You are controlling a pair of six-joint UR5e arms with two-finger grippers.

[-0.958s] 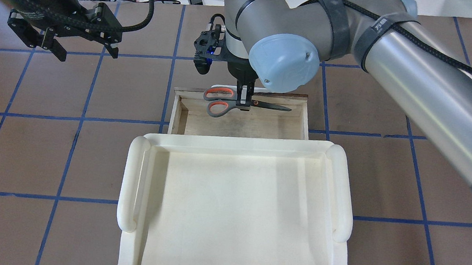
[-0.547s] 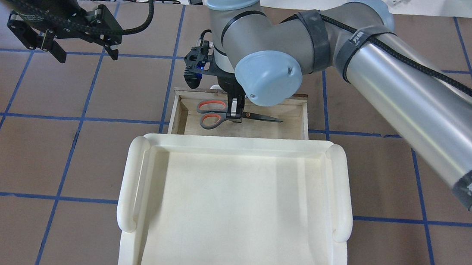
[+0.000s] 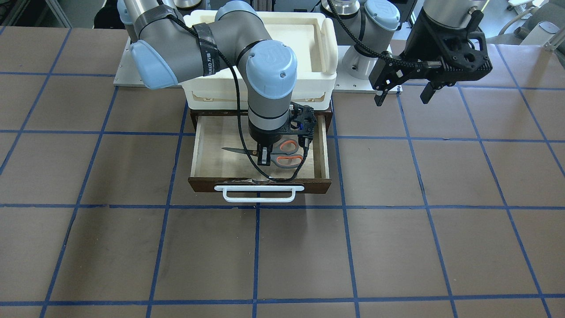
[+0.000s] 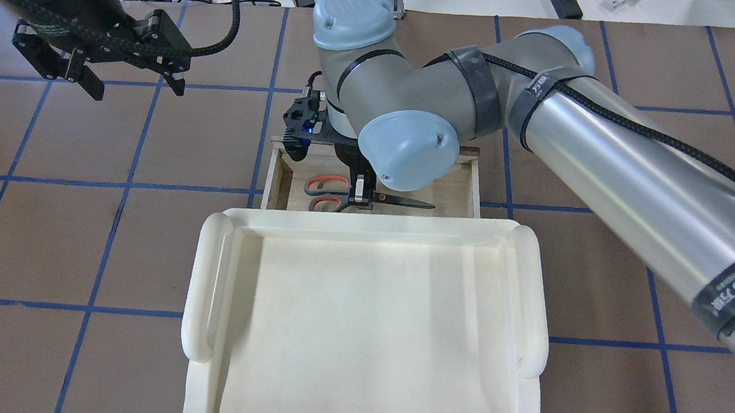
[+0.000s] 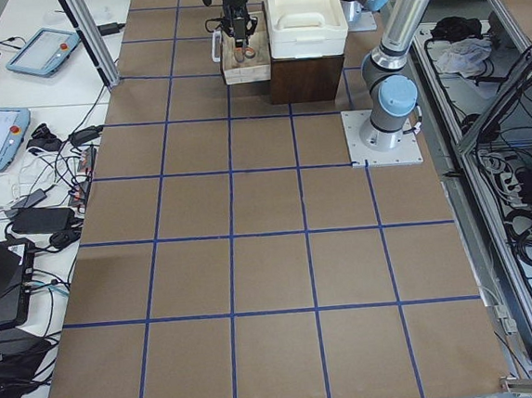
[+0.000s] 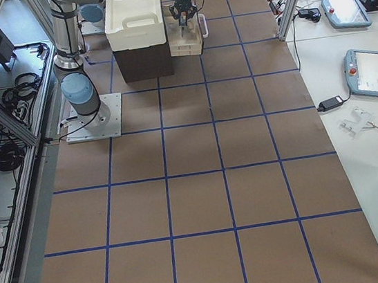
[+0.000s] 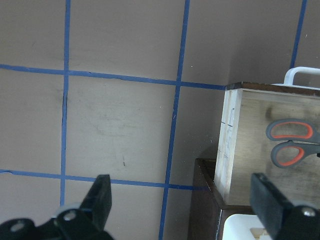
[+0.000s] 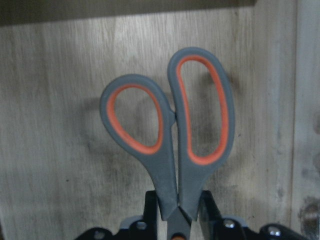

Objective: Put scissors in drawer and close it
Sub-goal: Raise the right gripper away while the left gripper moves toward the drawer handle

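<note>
Right gripper (image 3: pixel 264 160) is down inside the open drawer (image 3: pixel 204 154), clamped on the scissors (image 3: pixel 289 160) at the shanks just behind the pivot. Wrist view: fingers (image 8: pixel 208 209) press on either side of the closed handles, loops pointing away from the gripper. Scissors lie level, blades along the drawer's width, over the pale floor; can't tell if they touch it. Drawer sticks out from under the white tray (image 4: pixel 205 285). Left gripper (image 4: pixel 138 91) hangs over bare bench (image 4: pixel 34 235), well off to the side, fingers wide apart, holding nothing.
</note>
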